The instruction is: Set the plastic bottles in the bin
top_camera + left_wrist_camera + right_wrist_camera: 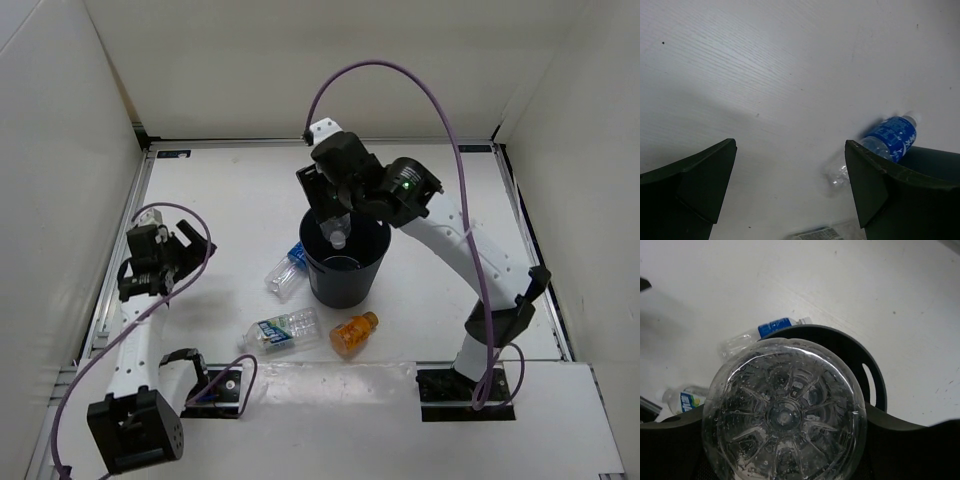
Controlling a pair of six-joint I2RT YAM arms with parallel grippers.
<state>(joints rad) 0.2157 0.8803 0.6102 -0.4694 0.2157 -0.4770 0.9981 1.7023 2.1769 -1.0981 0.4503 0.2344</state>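
Over on the left, the left gripper (190,250) hung wide open with nothing in it. A white-label bottle (282,330) lay flat on the table (230,190). A blue-label bottle (285,272) lay right by the bin (345,290). An orange bottle (354,333) lay near it. The right gripper (333,215) squeezed a clear bottle (785,415), cap down, over the bin.

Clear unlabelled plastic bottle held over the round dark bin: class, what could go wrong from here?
1. The right gripper holds the clear unlabelled plastic bottle cap-down over the round dark bin, slightly off-centre; released, it might clip the rim.
2. The blue-labelled clear bottle lies close beside the bin's wall; a knock might roll it away.
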